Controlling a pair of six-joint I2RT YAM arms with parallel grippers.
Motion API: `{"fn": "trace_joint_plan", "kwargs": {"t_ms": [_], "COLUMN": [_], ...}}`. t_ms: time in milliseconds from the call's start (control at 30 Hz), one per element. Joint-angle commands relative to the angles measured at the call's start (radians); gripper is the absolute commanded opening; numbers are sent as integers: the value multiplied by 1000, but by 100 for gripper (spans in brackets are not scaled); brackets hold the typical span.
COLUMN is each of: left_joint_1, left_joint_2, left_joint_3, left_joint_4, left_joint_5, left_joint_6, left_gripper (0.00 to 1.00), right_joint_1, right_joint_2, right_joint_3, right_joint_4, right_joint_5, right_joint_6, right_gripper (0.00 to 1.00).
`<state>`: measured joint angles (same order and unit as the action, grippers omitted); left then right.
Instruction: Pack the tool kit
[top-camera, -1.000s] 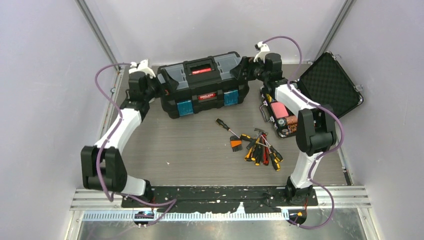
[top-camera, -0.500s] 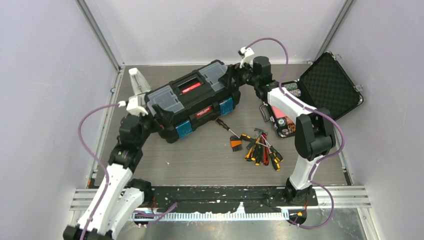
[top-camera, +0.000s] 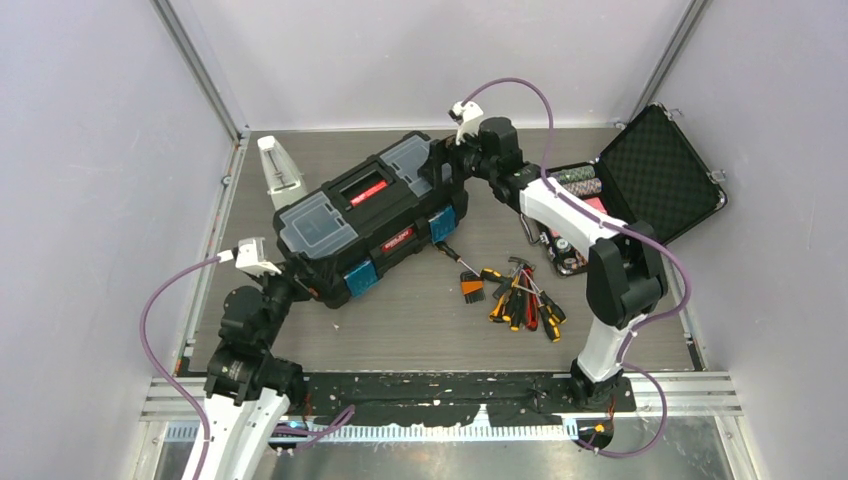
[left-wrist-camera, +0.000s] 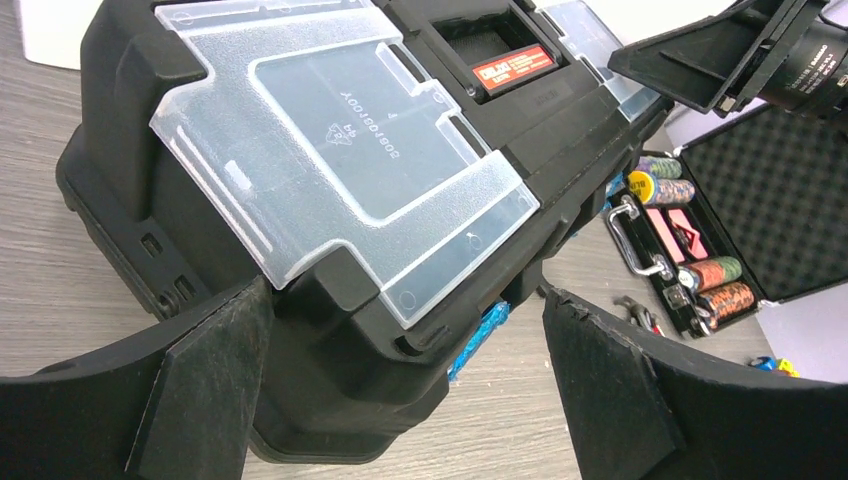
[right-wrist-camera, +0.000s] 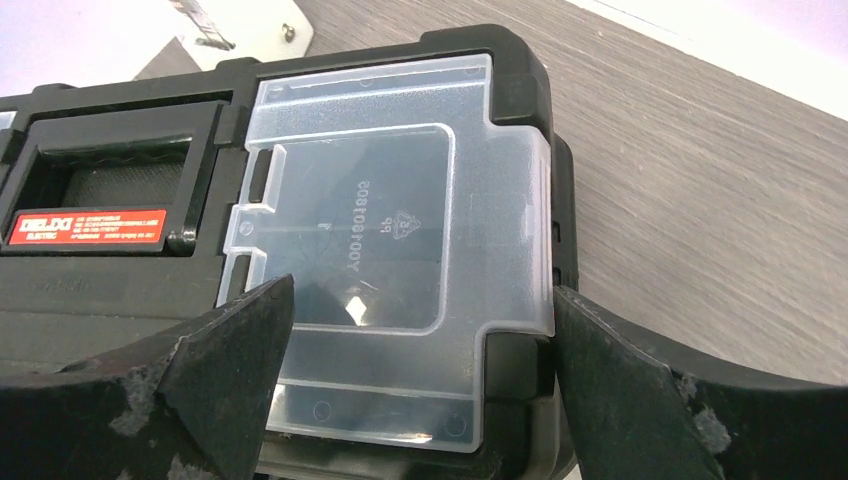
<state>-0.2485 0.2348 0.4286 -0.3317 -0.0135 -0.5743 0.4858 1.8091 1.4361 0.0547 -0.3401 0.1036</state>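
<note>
The desk (top-camera: 400, 330) carries one black toolbox (top-camera: 340, 225), lying slantwise from the near left corner toward the middle of the far edge, lid shut. One foam-lined case (top-camera: 655, 170) stands open at the right edge. The top view alone shows both ends of the toolbox at once, an arm at each. The left fingers (left-wrist-camera: 200, 390) are spread wide around its near end and the right fingers (right-wrist-camera: 220, 370) are spread wide around its far end. Whether the pads press the plastic cannot be told. Each wrist view shows one of the two clear lids (left-wrist-camera: 340, 150) (right-wrist-camera: 390, 260) close up. Only from above are the heaped screwdrivers (top-camera: 520, 300) by the near right seen whole, too tangled to count, and the two blue latches (top-camera: 359, 277). The left wrist view shows four rolls of chips (left-wrist-camera: 710, 272) in the case.
</note>
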Motion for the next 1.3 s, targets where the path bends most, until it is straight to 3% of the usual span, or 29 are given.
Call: {"fn": "trace_joint_plan", "kwargs": {"t_ms": [0,167,333,500,700,867,967,1100,1267], "left_joint_1": [-73,-95,-129,-129,-129,-105,-25,85,146], "left_joint_2": [13,37,64,131,384,576,670,780,866], "left_joint_3": [-40,-14,32,275,596,741,789,817,781], "left_joint_4": [-59,-53,-89,-333,-514,-460,-420,-362,-290], "left_joint_5": [446,508,549,326,119,65,72,181,279], "left_joint_6": [-141,-116,-49,117,296,390,426,428,411], "left_gripper": [99,99,100,99,99,99,99,99,99], "right_joint_1": [119,19,-36,-39,-79,-95,-96,-94,-93], "right_joint_2": [-143,-287,-403,-493,-620,-738,-785,-828,-826], "right_joint_3": [-17,-176,-284,-355,-474,-539,-544,-599,-699], "right_joint_4": [-86,80,97,46,32,10,-61,-124,-31], "right_joint_5": [-105,-124,-125,-28,175,249,257,174,48], "right_joint_6": [7,194,232,217,260,240,230,266,328], "right_gripper": [96,95,95,95,95,95,96,100,93]}}
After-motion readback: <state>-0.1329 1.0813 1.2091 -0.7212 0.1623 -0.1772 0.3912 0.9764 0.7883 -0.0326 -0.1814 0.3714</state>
